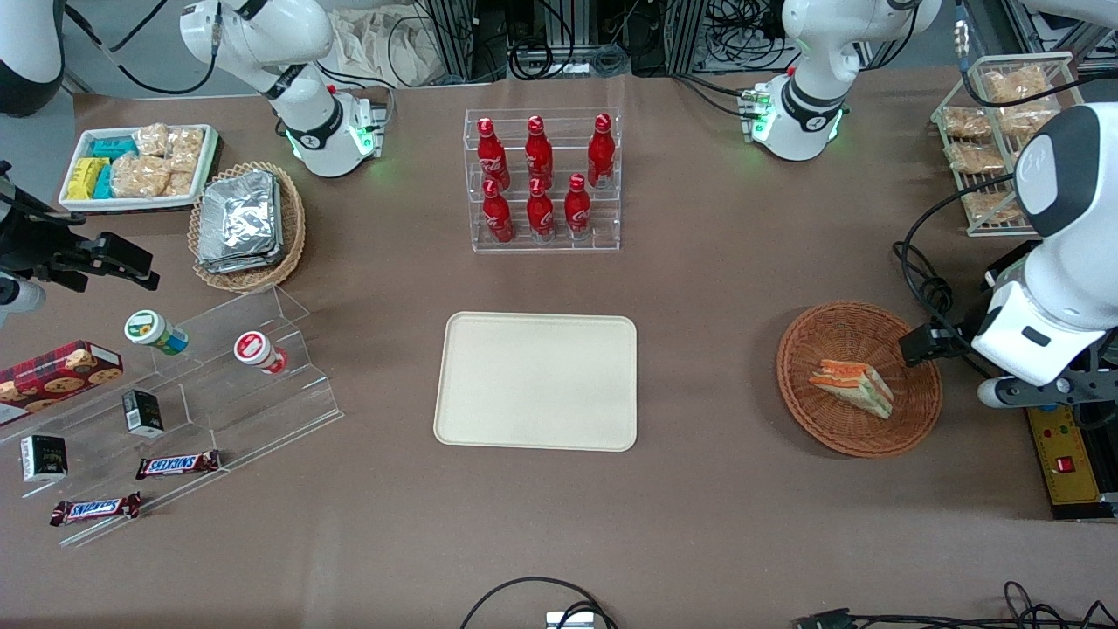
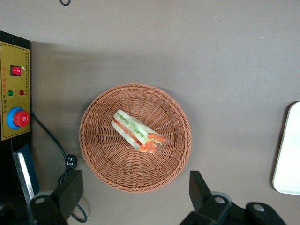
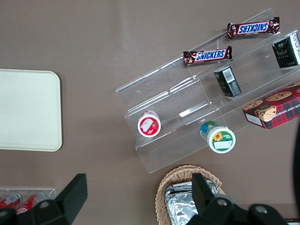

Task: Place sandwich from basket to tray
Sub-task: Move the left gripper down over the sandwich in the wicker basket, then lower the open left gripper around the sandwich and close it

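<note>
Robot lab: cable bundles (image 1: 559, 44), yellow control box (image 2: 14, 91), staged snack displays.

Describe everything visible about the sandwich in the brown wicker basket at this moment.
The triangular sandwich wedge has pale bread with orange-red and green filling layers showing along its cut edge. It lies on its side inside the round reddish-brown woven wicker basket, touching only the weave. Nothing grips it: the left arm's gripper hangs above the basket, open, with both fingers apart from the sandwich. The cream rectangular tray holds nothing.
</note>
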Tool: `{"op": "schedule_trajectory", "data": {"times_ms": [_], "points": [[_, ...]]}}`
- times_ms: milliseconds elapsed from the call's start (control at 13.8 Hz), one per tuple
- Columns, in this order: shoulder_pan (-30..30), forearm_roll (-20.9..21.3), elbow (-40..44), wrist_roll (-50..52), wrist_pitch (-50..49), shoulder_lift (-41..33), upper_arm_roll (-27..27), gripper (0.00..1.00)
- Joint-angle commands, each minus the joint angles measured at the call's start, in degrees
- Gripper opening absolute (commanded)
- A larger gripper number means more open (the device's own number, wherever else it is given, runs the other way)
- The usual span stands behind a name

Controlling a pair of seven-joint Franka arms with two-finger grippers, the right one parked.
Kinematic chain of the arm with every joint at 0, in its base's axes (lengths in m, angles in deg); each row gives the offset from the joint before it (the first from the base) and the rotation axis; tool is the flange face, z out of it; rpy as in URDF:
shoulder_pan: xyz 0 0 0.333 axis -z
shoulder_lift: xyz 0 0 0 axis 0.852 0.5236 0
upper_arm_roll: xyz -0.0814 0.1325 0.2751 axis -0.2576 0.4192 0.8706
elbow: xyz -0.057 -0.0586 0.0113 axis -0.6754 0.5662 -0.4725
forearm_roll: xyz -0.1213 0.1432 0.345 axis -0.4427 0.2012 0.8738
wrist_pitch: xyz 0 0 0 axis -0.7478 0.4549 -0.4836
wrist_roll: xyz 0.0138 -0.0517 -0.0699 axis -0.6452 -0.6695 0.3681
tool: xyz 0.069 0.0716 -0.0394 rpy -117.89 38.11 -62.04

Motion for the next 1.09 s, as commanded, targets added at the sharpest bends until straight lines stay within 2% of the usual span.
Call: {"op": "schedule_trajectory", "data": {"times_ms": [0,290,581,798,1016], "points": [[0.14,-0.46,0.01,0.86,-0.01,-0.66,0.05,1.0],[0.4,0.24,-0.69,2.25,-0.09,-0.05,0.05,1.0],[0.23,0.33,-4.38,20.41,1.13,-0.14,0.31,1.0],[-0.03,-0.19,-11.39,34.65,8.22,-0.31,0.31,1.0],[-1.43,-0.63,-20.01,39.87,15.28,-1.89,0.57,1.0]]}}
